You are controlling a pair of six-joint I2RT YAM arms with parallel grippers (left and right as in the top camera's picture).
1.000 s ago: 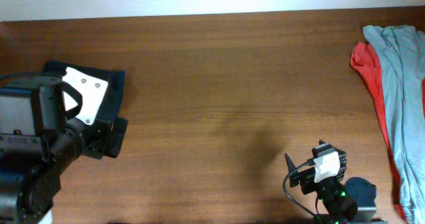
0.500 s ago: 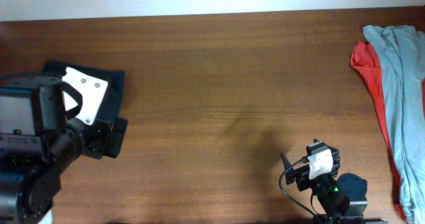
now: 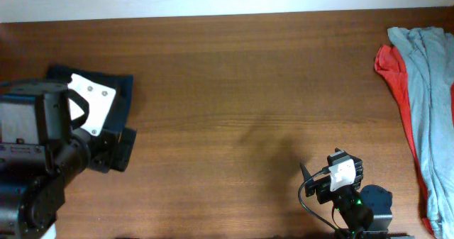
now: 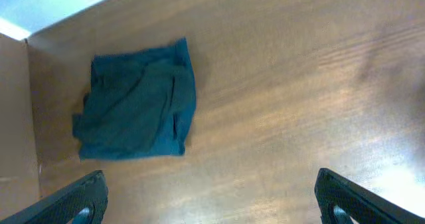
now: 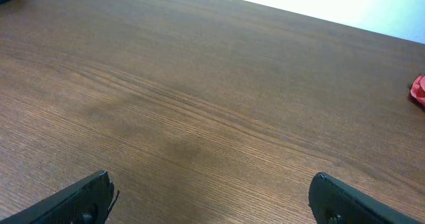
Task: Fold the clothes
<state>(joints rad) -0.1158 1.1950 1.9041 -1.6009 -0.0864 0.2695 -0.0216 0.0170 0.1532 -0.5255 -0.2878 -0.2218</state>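
Observation:
The clothes, a folded dark navy-blue garment, are in view at the far left. My left gripper (image 4: 211,185) hangs open over the table, with only its two dark fingertips (image 4: 86,194) showing at the bottom corners of the left wrist view. Nothing is between them. My right gripper (image 5: 211,184) is also open and empty above the brown table (image 3: 234,90), low near the front edge. From overhead, the left arm (image 3: 50,147) fills the left side and the right arm (image 3: 344,179) sits at the front right.
A folded dark navy-blue garment (image 4: 136,101) lies at the far left, partly under the left arm in the overhead view (image 3: 122,90). A light grey garment (image 3: 429,90) on top of a red one (image 3: 389,65) is piled at the right edge.
The right arm has come down a little. The left arm has shifted very slightly. Both grippers stay open.

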